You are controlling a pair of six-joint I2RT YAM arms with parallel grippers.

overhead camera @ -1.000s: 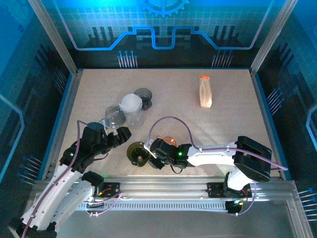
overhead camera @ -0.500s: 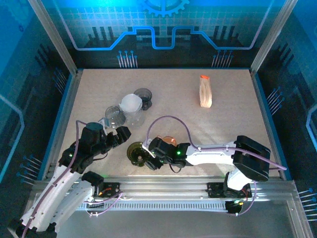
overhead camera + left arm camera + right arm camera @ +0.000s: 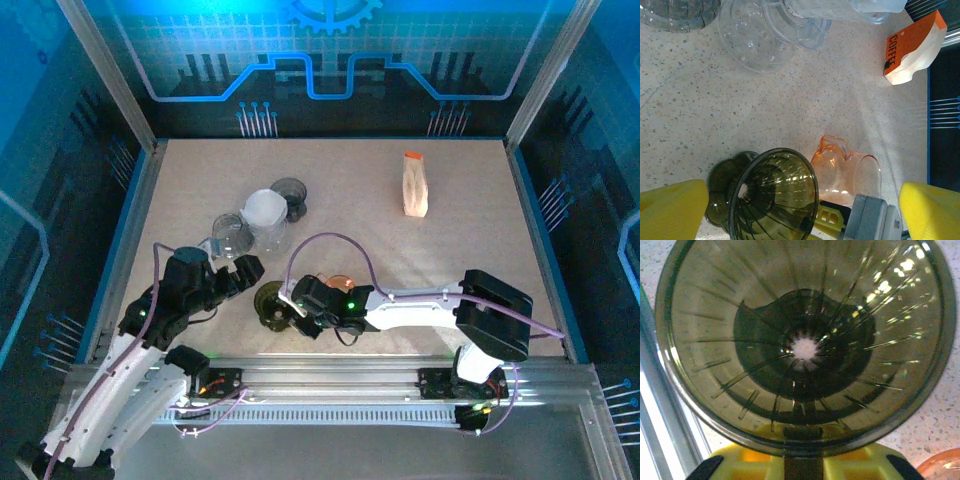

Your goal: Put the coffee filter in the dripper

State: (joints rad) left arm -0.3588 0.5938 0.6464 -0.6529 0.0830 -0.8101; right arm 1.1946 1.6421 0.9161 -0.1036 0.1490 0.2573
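Nothing is sitting in the green dripper (image 3: 805,347) yet; right fingers (image 3: 740,463) are pinching its handle, left fingers (image 3: 670,207) are hanging wide.

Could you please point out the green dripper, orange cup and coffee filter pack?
green dripper (image 3: 774,197): left wrist view, ribbed inner wall
orange cup (image 3: 855,177): left wrist view, side wall
coffee filter pack (image 3: 915,52): left wrist view, white face

Glass cluster (image 3: 262,215) blocks far-left; orange cup (image 3: 342,282) just beside green dripper (image 3: 268,300); table (image 3: 450,250) centre free; coffee box (image 3: 414,185) far right.
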